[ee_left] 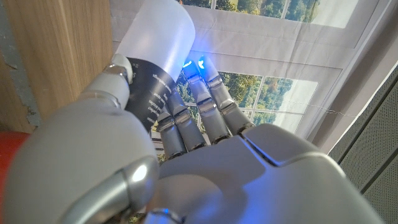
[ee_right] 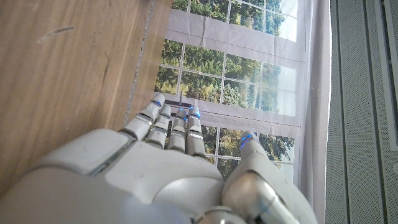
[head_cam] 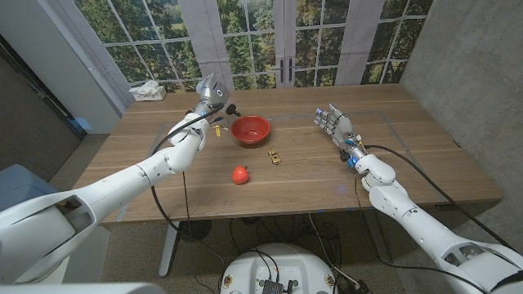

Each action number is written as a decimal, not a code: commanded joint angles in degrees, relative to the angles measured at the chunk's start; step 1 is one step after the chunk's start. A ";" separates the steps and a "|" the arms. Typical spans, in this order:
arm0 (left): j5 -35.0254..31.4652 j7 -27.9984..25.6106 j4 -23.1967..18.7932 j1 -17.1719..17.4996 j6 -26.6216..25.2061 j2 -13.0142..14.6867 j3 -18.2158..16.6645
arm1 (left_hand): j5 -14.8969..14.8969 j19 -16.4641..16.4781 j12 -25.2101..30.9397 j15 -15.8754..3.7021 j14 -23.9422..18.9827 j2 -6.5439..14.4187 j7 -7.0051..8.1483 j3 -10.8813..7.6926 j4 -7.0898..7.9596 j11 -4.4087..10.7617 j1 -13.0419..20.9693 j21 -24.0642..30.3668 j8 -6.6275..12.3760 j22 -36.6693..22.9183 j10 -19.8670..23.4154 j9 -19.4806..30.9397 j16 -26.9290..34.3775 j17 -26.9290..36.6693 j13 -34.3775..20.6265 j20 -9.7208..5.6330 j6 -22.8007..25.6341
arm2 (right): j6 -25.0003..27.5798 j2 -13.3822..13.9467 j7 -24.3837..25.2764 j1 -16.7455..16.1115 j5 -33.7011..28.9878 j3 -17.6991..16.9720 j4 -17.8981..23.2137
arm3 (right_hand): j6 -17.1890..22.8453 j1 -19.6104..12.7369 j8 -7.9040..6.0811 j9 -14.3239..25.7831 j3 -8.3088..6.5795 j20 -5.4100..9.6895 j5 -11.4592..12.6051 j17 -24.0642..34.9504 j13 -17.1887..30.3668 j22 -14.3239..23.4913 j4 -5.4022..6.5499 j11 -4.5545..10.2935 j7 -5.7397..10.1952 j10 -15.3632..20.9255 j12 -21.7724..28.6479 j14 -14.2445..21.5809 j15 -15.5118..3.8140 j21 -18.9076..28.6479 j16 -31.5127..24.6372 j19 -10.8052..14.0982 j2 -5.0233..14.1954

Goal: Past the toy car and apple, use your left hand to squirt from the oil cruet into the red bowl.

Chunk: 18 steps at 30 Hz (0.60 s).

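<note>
Left hand [head_cam: 209, 96] raised above table's far left part, fingers wrapped around oil cruet [head_cam: 219, 98], tilted with dark spout toward red bowl [head_cam: 250, 129]. Left wrist view: fingers [ee_left: 186, 118] grasping cruet's frosted body with black label band. Red bowl on wooden table [head_cam: 425, 155], just beside cruet's spout. Toy car [head_cam: 274, 157] near bowl's front; apple [head_cam: 239, 175] nearer robot. Right hand [head_cam: 333, 124] at table's right, well apart from bowl, fingers released, straight, holding nothing.
</note>
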<state>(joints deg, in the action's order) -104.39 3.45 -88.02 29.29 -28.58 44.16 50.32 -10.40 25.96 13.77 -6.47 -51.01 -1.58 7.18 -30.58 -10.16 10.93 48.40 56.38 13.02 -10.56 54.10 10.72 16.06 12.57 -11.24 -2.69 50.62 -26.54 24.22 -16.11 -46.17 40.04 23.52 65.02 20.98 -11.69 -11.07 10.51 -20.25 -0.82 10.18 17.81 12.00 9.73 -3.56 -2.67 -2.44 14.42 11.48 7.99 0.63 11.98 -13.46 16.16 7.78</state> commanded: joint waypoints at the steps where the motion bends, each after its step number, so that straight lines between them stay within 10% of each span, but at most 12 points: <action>1: 1.52 -0.07 0.17 -1.16 1.72 0.07 0.79 | -0.09 1.08 0.70 -7.49 -2.62 7.68 1.94 0.00 -0.31 1.78 9.18 1.04 0.55 -0.33 4.19 0.53 1.14 0.45 -0.95 -7.03 4.02 | -0.35 -1.22 -2.32 2.01 0.45 0.18 -3.57 | 0.33 0.33 -0.18 0.26 0.23 0.07 -0.09 0.03 -0.06 0.27 0.11 -0.17 0.00 0.32 0.36 -0.03 -0.03 -0.19 -0.13 0.33 0.27; 18: 5.38 2.88 -2.35 -2.97 7.55 1.29 0.60 | -3.92 1.64 5.42 -7.32 -10.72 10.13 2.49 1.82 2.11 1.62 11.87 7.17 4.73 -1.06 12.57 5.62 3.56 2.46 -7.58 -6.49 8.19 | -1.03 -2.65 -4.08 3.46 0.87 0.14 -6.46 | 0.31 0.43 -0.15 0.26 0.22 0.08 -0.07 -0.05 -0.06 0.27 0.03 -0.17 -0.07 0.29 0.34 0.03 0.06 -0.27 -0.13 0.38 0.29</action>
<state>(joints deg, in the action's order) -101.52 5.13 -88.81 27.44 -24.50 44.64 51.03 -12.90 26.96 17.88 -9.13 -59.69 -2.85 4.90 -28.79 -8.93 7.70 49.67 62.30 16.11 -11.55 60.56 12.78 19.09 14.40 -11.24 -2.66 53.67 -27.12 22.37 -19.16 -43.58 40.71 23.66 60.22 20.97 -11.16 -11.07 10.51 -20.25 -0.82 10.18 17.82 12.00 9.73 -3.56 -2.66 -2.45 14.42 11.48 7.99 0.63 11.98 -13.46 16.16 8.31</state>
